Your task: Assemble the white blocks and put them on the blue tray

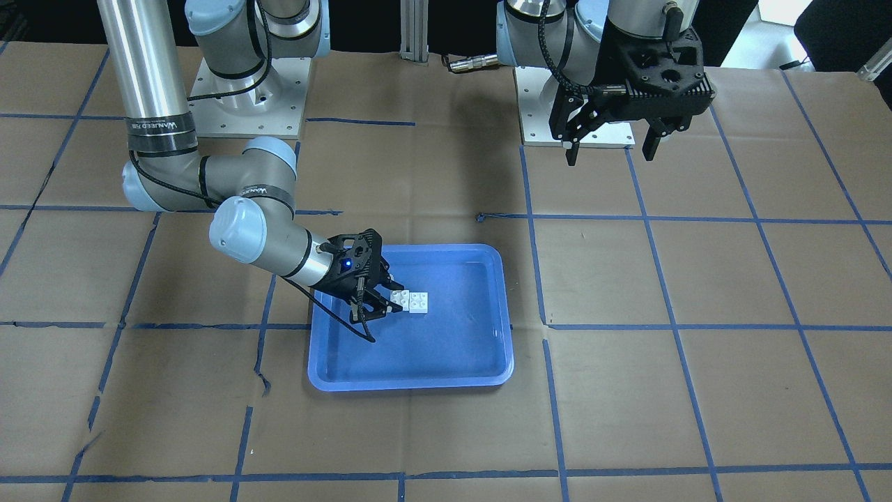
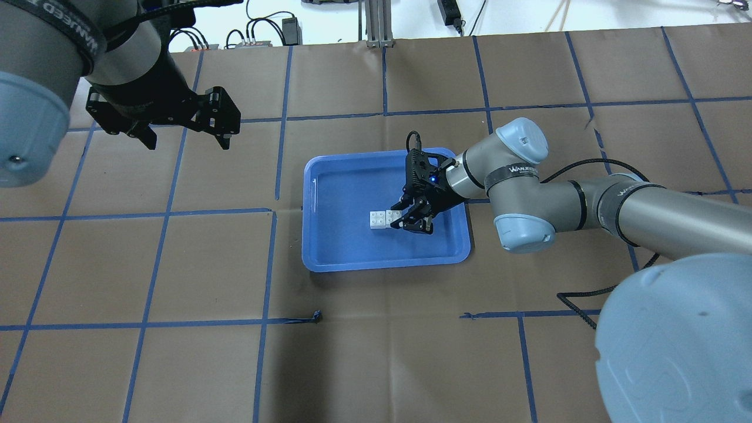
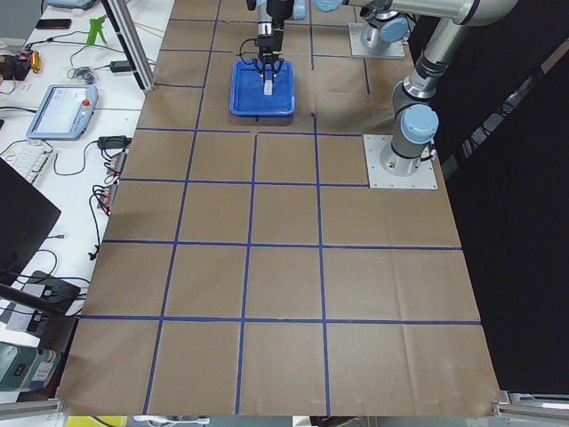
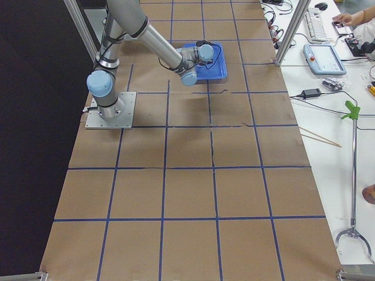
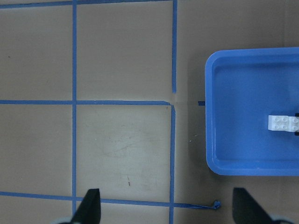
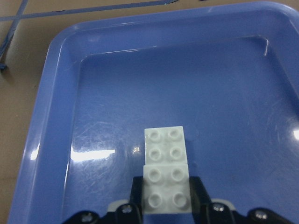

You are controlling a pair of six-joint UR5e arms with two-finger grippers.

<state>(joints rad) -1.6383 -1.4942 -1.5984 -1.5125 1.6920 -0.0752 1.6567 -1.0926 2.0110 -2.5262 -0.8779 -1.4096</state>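
Observation:
Two white blocks [image 1: 418,301] lie end to end, touching, on the floor of the blue tray [image 1: 411,380]. My right gripper [image 1: 391,301] reaches low into the tray, its fingers against the two sides of the nearer block, as the right wrist view [image 6: 166,196] shows. The farther block [image 6: 164,144] lies free in front of it. In the overhead view the blocks [image 2: 378,218] sit near the tray's [image 2: 382,264] middle. My left gripper [image 2: 182,126] is open and empty, high above the table, far from the tray. Its wrist view shows the tray [image 5: 210,116] and blocks [image 5: 282,122] at the right.
Brown paper with a blue tape grid [image 2: 270,264] covers the table. The two arm bases [image 1: 251,97] stand on plates at the robot's side. Desks with a pendant [image 3: 62,111] and cables lie beyond the table edge.

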